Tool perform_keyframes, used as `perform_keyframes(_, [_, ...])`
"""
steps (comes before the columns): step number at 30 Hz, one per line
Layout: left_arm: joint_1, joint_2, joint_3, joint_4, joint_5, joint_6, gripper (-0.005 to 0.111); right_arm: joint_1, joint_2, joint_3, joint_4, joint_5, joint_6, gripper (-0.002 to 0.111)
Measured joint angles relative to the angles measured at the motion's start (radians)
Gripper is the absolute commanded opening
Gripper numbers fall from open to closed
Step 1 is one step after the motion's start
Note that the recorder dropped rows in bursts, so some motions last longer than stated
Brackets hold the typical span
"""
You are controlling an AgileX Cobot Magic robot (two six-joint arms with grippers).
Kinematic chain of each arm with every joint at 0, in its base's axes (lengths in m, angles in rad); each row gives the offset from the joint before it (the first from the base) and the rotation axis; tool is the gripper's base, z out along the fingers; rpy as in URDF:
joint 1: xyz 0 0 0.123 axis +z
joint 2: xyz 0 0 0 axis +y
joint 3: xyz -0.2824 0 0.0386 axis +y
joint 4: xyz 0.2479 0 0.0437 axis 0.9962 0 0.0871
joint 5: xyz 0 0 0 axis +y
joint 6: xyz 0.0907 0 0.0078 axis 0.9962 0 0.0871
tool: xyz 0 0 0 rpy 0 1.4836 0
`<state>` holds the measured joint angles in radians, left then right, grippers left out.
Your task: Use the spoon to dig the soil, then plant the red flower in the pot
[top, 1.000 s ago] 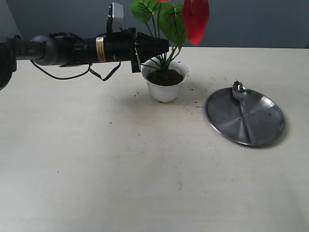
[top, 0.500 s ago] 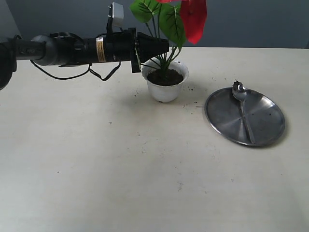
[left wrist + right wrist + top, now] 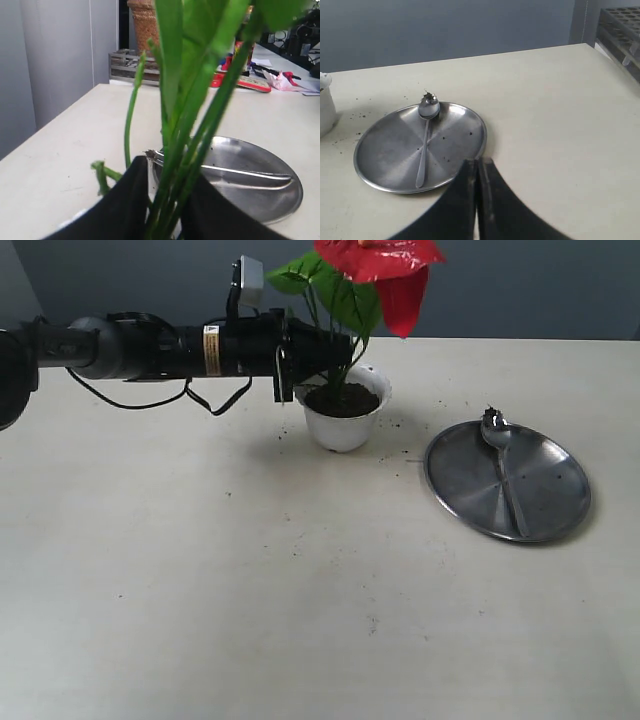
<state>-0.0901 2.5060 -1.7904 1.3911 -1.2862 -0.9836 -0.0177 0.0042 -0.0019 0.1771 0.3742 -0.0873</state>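
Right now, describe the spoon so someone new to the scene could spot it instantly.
On the pale table, look right of the white pot for the round steel plate. The spoon lies on it, bowl at the far rim, thin handle running toward the near edge. It is the only slim long-handled item; the plate is a broad disc.

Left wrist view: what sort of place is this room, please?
Probably a robotics lab or workshop, not a home. A metal rack stands beyond the table, a cluttered worktop with red items and cables lies further back, and plain grey wall panels close the side.
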Motion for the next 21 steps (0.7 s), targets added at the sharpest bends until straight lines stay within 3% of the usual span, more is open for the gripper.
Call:
perform_keyframes(12, [-0.002,0.008,0.000,0.008,0.004,-0.001,0.025,0.000,0.000,0.000,0.000,0.000,0.000,0.000])
perform_keyframes(17, [-0.002,0.008,0.000,0.008,0.009,-0.001,0.036,0.000,0.000,0.000,0.000,0.000,0.000,0.000])
perform_keyframes(21, [-0.002,0.002,0.006,0.014,0.019,-0.003,0.038,0.000,0.000,0.000,0.000,0.000,0.000,0.000])
